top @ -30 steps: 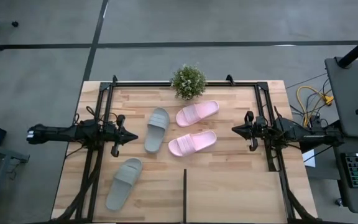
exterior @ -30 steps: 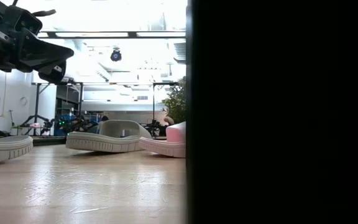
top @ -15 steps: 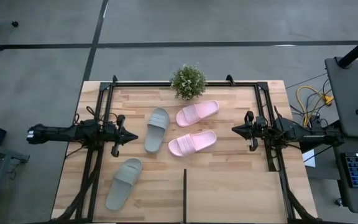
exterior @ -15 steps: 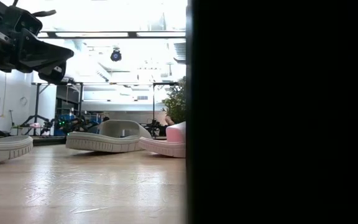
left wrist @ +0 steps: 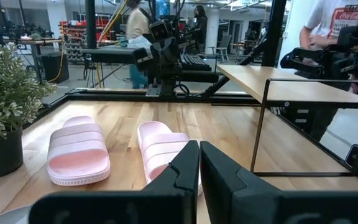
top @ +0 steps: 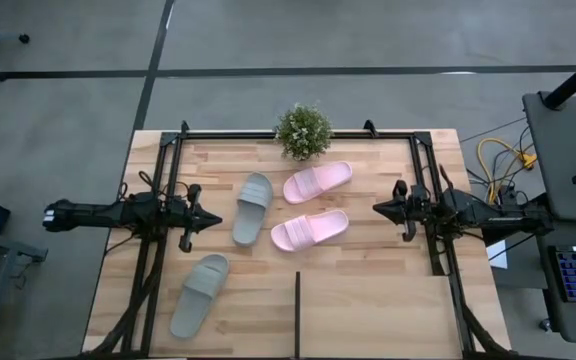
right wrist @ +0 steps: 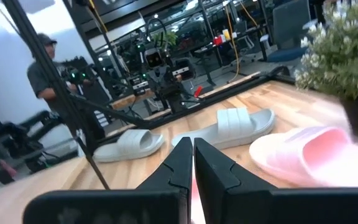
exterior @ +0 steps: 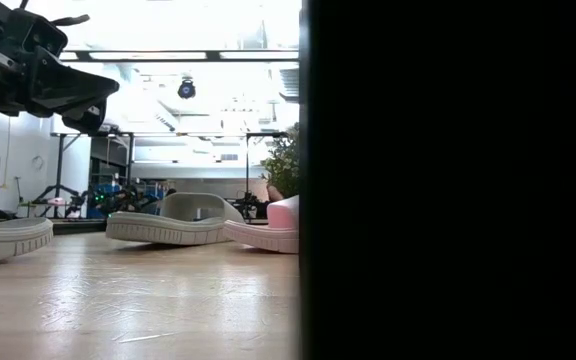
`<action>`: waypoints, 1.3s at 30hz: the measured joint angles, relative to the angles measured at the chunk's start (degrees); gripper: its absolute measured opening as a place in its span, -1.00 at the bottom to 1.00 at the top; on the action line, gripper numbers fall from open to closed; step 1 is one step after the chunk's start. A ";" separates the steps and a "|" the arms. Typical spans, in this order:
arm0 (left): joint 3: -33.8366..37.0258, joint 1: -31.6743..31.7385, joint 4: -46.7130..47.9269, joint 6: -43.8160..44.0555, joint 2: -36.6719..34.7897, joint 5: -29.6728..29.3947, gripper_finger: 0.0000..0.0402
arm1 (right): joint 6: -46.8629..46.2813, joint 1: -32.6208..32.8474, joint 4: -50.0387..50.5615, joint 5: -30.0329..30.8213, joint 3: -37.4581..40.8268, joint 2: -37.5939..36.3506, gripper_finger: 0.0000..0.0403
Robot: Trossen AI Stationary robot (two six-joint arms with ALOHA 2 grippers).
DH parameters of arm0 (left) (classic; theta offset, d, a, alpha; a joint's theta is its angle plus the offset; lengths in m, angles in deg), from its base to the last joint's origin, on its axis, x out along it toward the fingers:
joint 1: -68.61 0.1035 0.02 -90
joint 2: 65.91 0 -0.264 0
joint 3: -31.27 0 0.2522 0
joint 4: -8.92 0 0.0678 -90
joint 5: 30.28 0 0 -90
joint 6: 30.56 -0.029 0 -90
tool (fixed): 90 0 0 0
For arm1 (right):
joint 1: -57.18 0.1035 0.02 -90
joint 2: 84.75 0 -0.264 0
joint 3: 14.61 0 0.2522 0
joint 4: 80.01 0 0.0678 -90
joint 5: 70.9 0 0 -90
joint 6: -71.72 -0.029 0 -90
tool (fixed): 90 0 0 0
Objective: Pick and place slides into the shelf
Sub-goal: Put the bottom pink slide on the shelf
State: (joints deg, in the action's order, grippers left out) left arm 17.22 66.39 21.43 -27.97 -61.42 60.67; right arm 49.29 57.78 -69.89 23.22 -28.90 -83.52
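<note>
Four slides lay on the desk (top: 368,260), none on the shelf (top: 378,315): a pink pair (top: 310,230) mid-desk, one grey-green slide (top: 253,207) just beside it, another (top: 199,294) nearer the front; the left gripper (top: 200,220) and right gripper (top: 386,208) were held clenched, grasping nothing; the slides were judged soft and light, best pinched across the strap or sole edge.

Two thin black robot arms with bumpy joints, left black metal gripper (top: 209,219) with pointy fingers, right black metal gripper (top: 379,208), black cables along both
</note>
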 joint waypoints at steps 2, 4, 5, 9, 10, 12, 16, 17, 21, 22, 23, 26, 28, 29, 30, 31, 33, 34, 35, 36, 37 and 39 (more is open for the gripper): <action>0.00 -0.02 -0.03 0.01 0.00 -0.04 -1.00 | -3.47 0.00 0.00 0.00 0.00 0.01 -0.96; 0.00 -0.02 -0.98 0.03 0.02 -1.06 -1.00 | -7.38 0.01 0.00 0.00 0.00 -0.01 -0.96; 0.00 -0.02 -1.67 0.15 0.00 -1.46 -1.00 | -9.59 0.00 -0.02 0.00 0.00 -0.01 -0.96; 0.00 -0.02 -2.01 10.10 -0.01 -1.42 -1.00 | -20.09 0.01 -0.02 0.00 0.00 0.00 -0.96; 0.00 -0.02 -2.21 13.78 0.05 -1.42 -1.00 | -22.65 0.01 -0.03 0.00 0.00 -0.01 -0.96; 0.00 -0.02 -2.49 20.84 0.13 -1.40 -1.00 | -27.98 0.00 -0.02 0.00 0.00 0.01 -0.96; 0.00 -0.02 -4.66 33.87 0.11 -1.40 -1.00 | -35.16 0.01 -0.02 0.00 0.00 0.01 -0.96; 0.00 -0.02 -4.99 36.91 0.11 -1.40 -1.00 | -36.19 0.00 -0.02 0.00 0.00 0.01 -0.96; 0.00 -0.02 -6.79 45.91 0.11 -1.42 -1.00 | -39.19 0.00 -0.02 0.22 0.00 0.01 -0.96; 0.00 -0.02 -7.89 47.71 0.11 -1.42 -1.00 | -39.50 0.00 -0.02 0.26 0.00 0.01 -0.96; 0.00 -0.02 -9.00 49.79 0.11 -1.42 -1.00 | -39.54 0.02 -0.02 0.28 0.00 -0.01 -0.96; 0.00 -0.02 -12.99 56.35 0.21 -1.93 -1.00 | -40.05 0.01 -0.04 0.43 0.00 -0.01 -0.96; 0.00 -0.02 -15.14 60.88 0.30 -2.97 -1.00 | -41.59 0.01 -0.04 0.46 0.00 -0.01 -0.96; 0.00 -0.02 -16.17 63.20 0.33 -3.38 -1.00 | -42.31 0.00 -0.04 0.46 0.00 -0.01 -0.96; 0.00 -0.02 -17.26 64.65 0.33 -3.89 -1.00 | -42.53 0.02 -0.04 0.50 0.00 -0.01 -0.96; 0.00 -0.02 -18.33 64.91 0.33 -4.42 -1.00 | -42.53 0.01 -0.05 0.48 0.00 0.01 -0.96; 0.02 -0.02 -19.98 64.42 0.26 -4.64 -1.00 | -43.03 0.00 -0.05 0.48 0.00 -0.01 -0.96; 0.00 -0.02 -20.93 64.22 0.28 -4.76 -1.00 | -44.01 0.00 -0.07 0.48 -0.01 -0.01 -0.96; 0.00 -0.02 -21.47 64.13 0.30 -5.02 -1.00 | -45.31 0.00 -0.07 0.50 0.00 -0.01 -0.96; 0.01 -0.02 -21.38 64.11 0.31 -5.68 -1.00 | -46.66 0.00 -0.08 0.50 0.00 -0.01 -0.96; 0.00 -0.02 -21.18 64.12 0.32 -6.49 -1.00 | -47.67 0.00 -0.10 0.48 0.00 -0.01 -0.96; 0.00 -0.02 -21.19 64.46 0.46 -8.39 -1.00 | -49.01 0.00 -0.10 0.49 0.00 -0.01 -0.96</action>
State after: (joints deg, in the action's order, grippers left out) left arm 17.22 66.37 0.24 36.49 -60.96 52.28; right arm 0.27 57.78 -69.98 23.71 -28.90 -83.54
